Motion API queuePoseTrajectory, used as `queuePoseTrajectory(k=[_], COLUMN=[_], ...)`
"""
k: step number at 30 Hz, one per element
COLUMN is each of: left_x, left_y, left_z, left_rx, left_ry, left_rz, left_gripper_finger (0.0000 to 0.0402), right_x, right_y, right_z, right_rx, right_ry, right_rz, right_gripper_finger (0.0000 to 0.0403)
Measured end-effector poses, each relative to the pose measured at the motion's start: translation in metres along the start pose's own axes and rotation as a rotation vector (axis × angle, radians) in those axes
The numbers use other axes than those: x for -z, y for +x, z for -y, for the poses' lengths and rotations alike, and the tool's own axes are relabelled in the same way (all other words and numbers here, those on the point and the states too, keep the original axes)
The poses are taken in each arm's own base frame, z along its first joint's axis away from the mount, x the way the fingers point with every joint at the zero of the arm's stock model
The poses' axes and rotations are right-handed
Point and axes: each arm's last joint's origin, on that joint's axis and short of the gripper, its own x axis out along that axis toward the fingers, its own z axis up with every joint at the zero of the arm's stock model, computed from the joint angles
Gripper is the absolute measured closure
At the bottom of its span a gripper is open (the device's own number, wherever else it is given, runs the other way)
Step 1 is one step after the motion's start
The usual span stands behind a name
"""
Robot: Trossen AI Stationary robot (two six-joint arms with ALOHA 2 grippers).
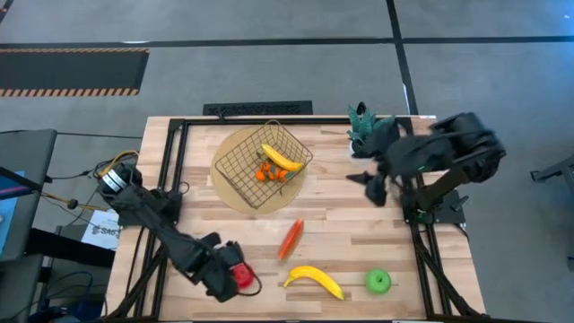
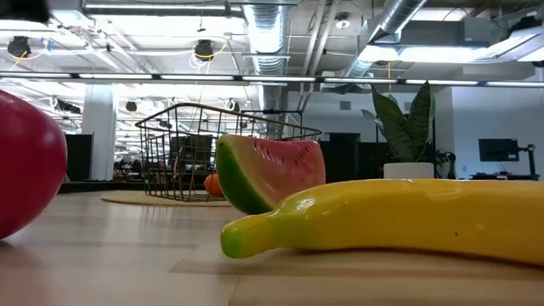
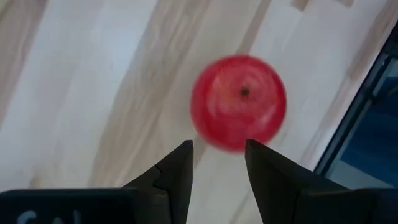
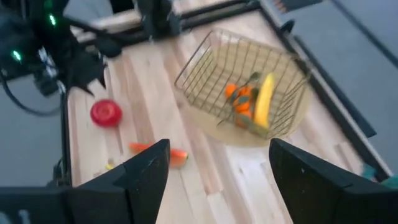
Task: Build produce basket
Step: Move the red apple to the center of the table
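Note:
The wire basket (image 1: 265, 163) stands on a round tan mat (image 1: 229, 188) at the far middle. It holds a yellow banana (image 1: 282, 158) and small orange pieces (image 1: 269, 174). On the table lie a red-orange slice with green rind (image 1: 291, 239), a second banana (image 1: 314, 280), a green apple (image 1: 379, 282) and a red apple (image 1: 244, 276). My left gripper (image 1: 230, 272) is open at the near left. The red apple (image 3: 239, 102) lies just beyond its fingertips, untouched as far as I can see. My right gripper (image 1: 368, 184) is open and empty, above the table right of the basket.
A green potted plant (image 1: 366, 126) stands at the far right corner, close behind my right arm. Dark frame rails (image 1: 175, 161) run along the table's left and right sides. Bare wood lies between the basket and the near row of fruit.

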Motion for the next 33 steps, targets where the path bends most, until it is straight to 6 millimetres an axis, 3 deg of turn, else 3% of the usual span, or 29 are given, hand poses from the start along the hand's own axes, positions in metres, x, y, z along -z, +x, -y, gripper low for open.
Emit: queuePoseTrajectory(k=[6,13,17,24,33], left_x=[0.026,0.046,0.05,0.055,0.065], left_y=[-0.004,-0.008,-0.009,-0.01,-0.011], left_z=[0.009,0.011,0.011,0.02,0.014], left_rx=[0.014,-0.021,-0.03,0.047,-0.006], left_ry=[0.019,0.114,0.206,0.407,0.511], left_rz=[-0.01,0.037,0.041,0.048,0.003], left_gripper_finger=[0.0269,0.0269,0.0269,0.0269,0.0269], right_x=[0.002,0.02,0.029,0.045,0.068], right_y=[0.041,0.096,0.137,0.205,0.267], right_z=[-0.035,-0.097,-0.138,-0.2,-0.24], right_rx=[-0.003,0.044,0.011,-0.117,-0.239], right_ry=[-0.014,0.048,0.117,0.198,0.319], right_rz=[-0.111,-0.165,-0.147,-0.047,-0.021], right_gripper_finger=[0.0126,0.0146,0.0209,0.0386,0.0397])
